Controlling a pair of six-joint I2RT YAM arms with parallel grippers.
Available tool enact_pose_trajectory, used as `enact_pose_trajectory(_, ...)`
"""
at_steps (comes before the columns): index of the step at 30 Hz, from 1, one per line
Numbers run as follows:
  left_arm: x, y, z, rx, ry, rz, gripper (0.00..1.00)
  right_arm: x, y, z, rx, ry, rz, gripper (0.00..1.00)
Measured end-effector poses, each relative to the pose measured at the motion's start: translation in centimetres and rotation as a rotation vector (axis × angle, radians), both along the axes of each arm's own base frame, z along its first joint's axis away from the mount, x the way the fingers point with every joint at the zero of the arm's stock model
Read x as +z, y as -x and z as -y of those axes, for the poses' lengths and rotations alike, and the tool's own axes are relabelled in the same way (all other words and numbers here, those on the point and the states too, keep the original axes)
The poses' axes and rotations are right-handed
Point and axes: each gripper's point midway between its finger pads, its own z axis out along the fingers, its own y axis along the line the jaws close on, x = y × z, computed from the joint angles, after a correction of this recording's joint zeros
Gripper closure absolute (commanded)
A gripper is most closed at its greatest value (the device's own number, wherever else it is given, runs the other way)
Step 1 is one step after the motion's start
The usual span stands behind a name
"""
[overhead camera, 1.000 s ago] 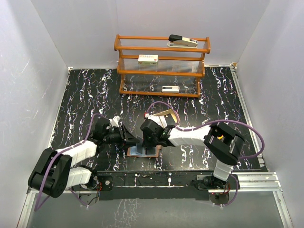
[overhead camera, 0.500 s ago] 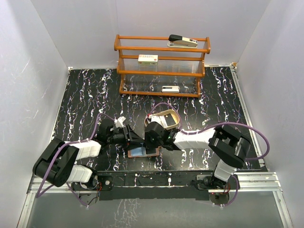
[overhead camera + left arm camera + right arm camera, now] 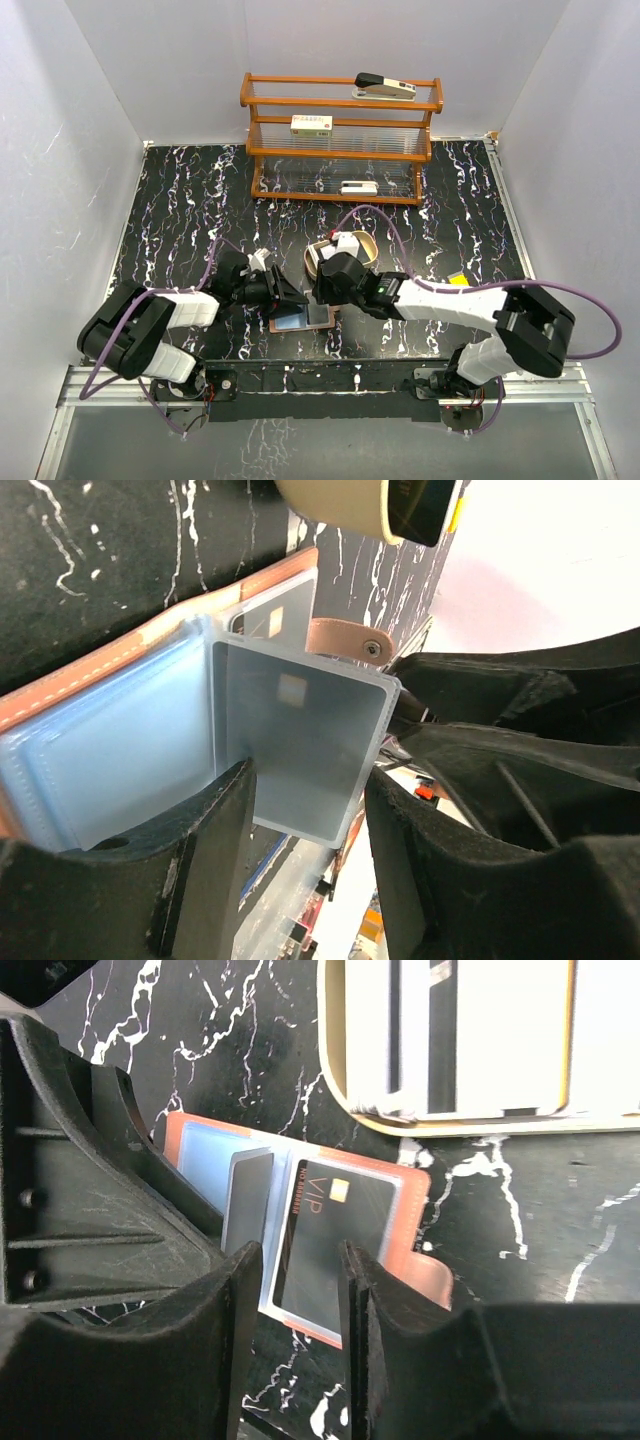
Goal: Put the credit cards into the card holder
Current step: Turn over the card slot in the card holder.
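Since a second ago the right arm (image 3: 450,300) has swung its elbow out to the lower right of the overhead view, uncovering more of the tan tray (image 3: 366,243). The card holder (image 3: 300,321) stays open on the tabletop (image 3: 180,200) at lower centre. The right fingers (image 3: 235,1310) stand narrowly apart over a pocketed dark card (image 3: 320,1230), and the left fingers (image 3: 215,840) stand wider, empty, before a clear leaf holding a grey card (image 3: 300,740). From above, both wrists hide much of the holder, and the tray's cards look washed out and cut off.

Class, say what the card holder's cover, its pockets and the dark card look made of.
Card holder cover: leather or imitation, matte reddish-brown, stitched edge. Pockets: glossy see-through plastic, showing highlights. Dark card: probably smooth plastic, printed lettering.
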Motion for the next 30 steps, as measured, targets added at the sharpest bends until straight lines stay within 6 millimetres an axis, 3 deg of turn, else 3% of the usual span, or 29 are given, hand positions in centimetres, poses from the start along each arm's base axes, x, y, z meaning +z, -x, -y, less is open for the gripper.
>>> enact_pose_trajectory(7, 1.3, -0.9, 0.2, 0.000, -0.027, 0.071, 0.52, 2.6, -1.1, 2.1, -0.023, 0.071, 0.101, 0.50)
enact_pose_trajectory(15, 2.4, -1.6, -0.6, 0.018, -0.090, 0.154, 0.51, 5.8, -3.6, 1.3, -0.017, 0.126, 0.198, 0.42)
enact_pose_trajectory(21, 1.4, -1.5, -2.0, 0.039, -0.197, 0.159, 0.48, 4.8, -5.4, 0.7, 0.003, 0.210, 0.199, 0.41)
enact_pose_trajectory(30, 2.7, -2.4, -4.9, 0.112, -0.366, 0.270, 0.46, 2.6, -8.0, 0.9, 0.018, 0.331, 0.175, 0.43)
